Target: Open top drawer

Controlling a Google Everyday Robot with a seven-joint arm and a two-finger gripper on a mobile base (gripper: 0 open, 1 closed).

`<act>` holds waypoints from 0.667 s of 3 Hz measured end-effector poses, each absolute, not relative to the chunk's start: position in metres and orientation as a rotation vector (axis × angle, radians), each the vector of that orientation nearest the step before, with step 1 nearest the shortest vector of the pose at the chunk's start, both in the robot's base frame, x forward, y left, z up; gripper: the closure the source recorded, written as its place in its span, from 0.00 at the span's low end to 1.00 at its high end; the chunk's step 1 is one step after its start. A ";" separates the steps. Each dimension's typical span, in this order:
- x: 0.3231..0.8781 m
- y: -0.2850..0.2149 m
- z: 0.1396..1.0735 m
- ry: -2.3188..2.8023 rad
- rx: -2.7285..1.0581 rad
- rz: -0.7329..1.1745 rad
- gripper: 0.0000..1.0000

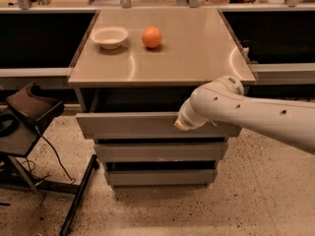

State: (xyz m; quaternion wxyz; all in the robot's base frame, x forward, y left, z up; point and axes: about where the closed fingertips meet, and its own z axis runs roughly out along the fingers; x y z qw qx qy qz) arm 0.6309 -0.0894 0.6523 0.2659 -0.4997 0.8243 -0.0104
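Since the top drawer (128, 126), in the middle of the frame, has its flat grey front standing forward of the two narrower drawers (157, 151) below it, with a dark gap under the tabletop (197, 53), the pull looks partly done; how much travel is left I cannot judge. At the drawer's upper edge, right of centre, sits the gripper (181, 126) — it is tucked behind the rounded wrist, so I cannot tell whether it is open or closed, or what it holds. At the left stands a dark padded stand (29, 107). On the smooth, glossy tan top rest a shallow white bowl (110, 36) and a round orange (152, 37). The white arm (256, 114) — a matte shell with small holes — enters from the right above speckled flooring (256, 200).
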 end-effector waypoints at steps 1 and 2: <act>0.618 -0.092 0.654 2.206 -1.362 -0.018 1.00; 0.617 -0.092 0.653 2.205 -1.363 -0.017 1.00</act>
